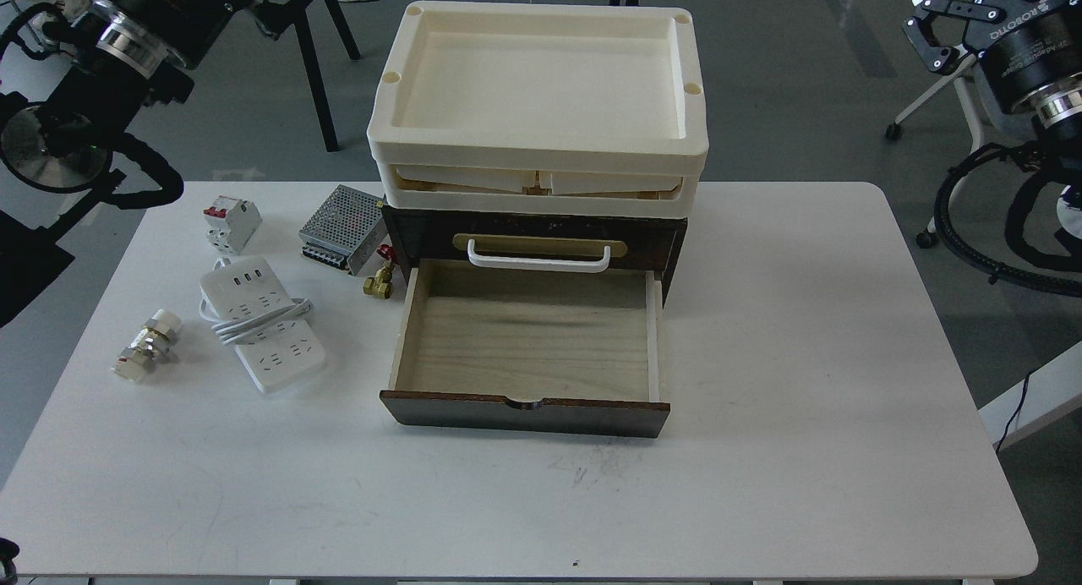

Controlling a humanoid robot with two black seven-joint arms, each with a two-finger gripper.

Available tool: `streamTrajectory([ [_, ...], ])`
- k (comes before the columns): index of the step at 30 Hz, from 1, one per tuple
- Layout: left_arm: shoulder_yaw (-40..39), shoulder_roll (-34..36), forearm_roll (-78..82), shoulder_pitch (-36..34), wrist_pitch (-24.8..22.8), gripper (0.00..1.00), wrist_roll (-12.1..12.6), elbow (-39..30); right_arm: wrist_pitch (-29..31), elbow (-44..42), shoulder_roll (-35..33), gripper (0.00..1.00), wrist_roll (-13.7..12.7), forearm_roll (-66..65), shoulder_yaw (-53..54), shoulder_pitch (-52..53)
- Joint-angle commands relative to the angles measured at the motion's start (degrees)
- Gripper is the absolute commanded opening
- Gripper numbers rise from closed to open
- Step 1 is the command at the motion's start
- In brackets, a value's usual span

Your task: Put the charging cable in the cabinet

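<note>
The charging cable (262,327), a white power strip with its cord wound round the middle, lies flat on the white table (803,399), left of the cabinet. The dark brown cabinet (532,238) stands at the table's middle back. Its lower drawer (528,348) is pulled out toward me and shows an empty light-wood inside. The upper drawer with the white handle (538,258) is closed. My left gripper (264,14) hangs high at the top left, dark against chair legs, far from the strip. At the top right my right gripper (923,25) is raised off the table, fingers apart, holding nothing.
Cream plastic trays (541,158) are stacked on the cabinet. Left of it lie a perforated metal power supply (342,226), a white circuit breaker (230,223), a small brass valve (378,282) and a metal fitting (145,344). Black cable loops hang at both sides.
</note>
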Motion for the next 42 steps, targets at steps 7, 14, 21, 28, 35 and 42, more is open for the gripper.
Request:
streamTrajectory([
  [7,-1.31,0.37,-0.63,3.40,-0.01,1.00,-3.49,2.28,0.01,0.22,0.33,1.00,0.00,0.04,0.21,-0.81],
  [14,-10.98,-9.12,-1.43,7.99,-0.01,1.00,-12.28,14.43,0.01,0.30,-0.19,1.00,0.00,0.04,0.65,-0.72],
  [21,-16.43,-1.15,0.05,11.94,-0.01,1.00,-16.59,0.93,0.01,0.57,-0.63,1.00,0.00,0.04,0.65,-1.07],
  [28,-16.08,21.70,19.17,11.60,-0.01,1.00,-18.05,-25.36,0.01,0.57,-3.44,1.00,0.00,0.22,1.00,-2.48],
  [35,-6.00,39.64,64.51,12.12,-0.01,1.00,-18.05,-36.54,0.01,1.88,-4.23,1.00,0.00,0.22,0.73,-4.76],
  [42,11.93,39.93,101.90,12.30,11.26,1.00,-18.05,-31.38,0.01,2.59,-5.20,1.00,0.00,0.22,0.91,-9.07],
])
